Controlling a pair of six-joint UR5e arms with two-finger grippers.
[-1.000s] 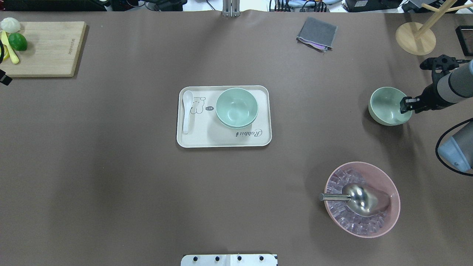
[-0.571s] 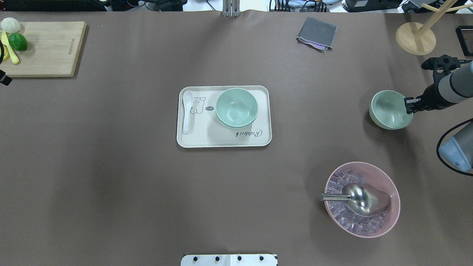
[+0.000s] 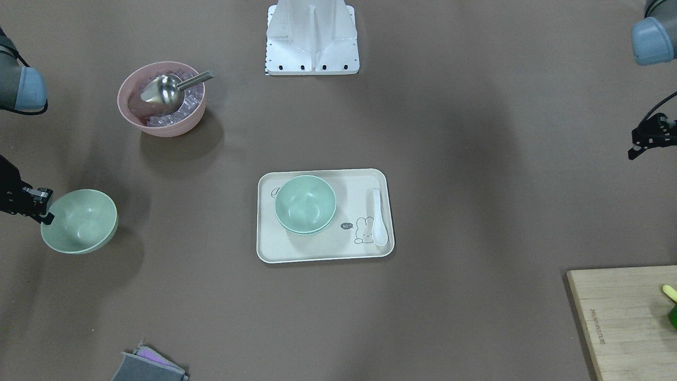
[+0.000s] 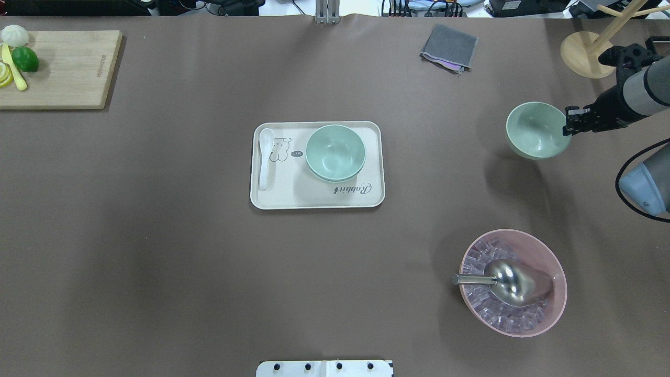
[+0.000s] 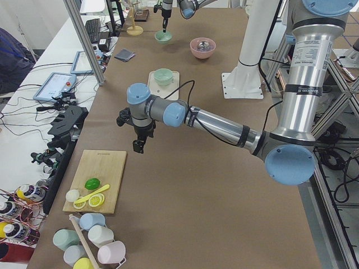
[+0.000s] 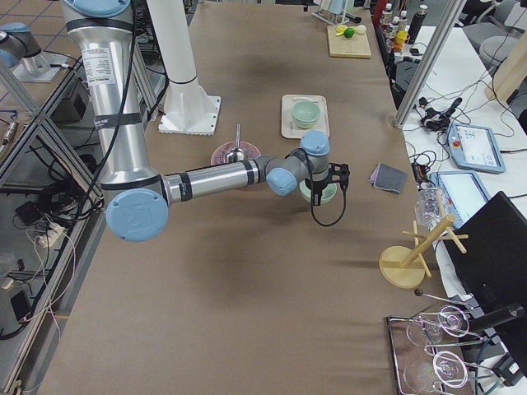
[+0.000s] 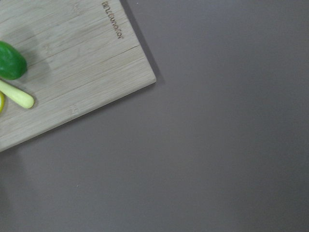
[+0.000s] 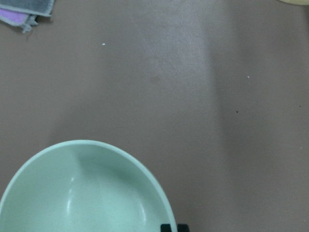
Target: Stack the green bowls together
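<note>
Two pale green bowls sit nested on the cream tray at mid-table; they also show in the front view. My right gripper is shut on the right rim of the third green bowl and holds it above the table at the right, its shadow below. The right wrist view shows this bowl with the fingertips at its rim. My left gripper hovers empty near the cutting board and looks open; no fingertips show in its wrist view.
A pink bowl with ice cubes and a metal scoop stands front right. A white spoon lies on the tray. A grey cloth, a wooden stand and a cutting board with a lime line the far side.
My right gripper closed on the bowl's rim, tipped it, then lifted it off the table and carried it farther and slightly leftward. The left gripper left the overhead view's left edge.
</note>
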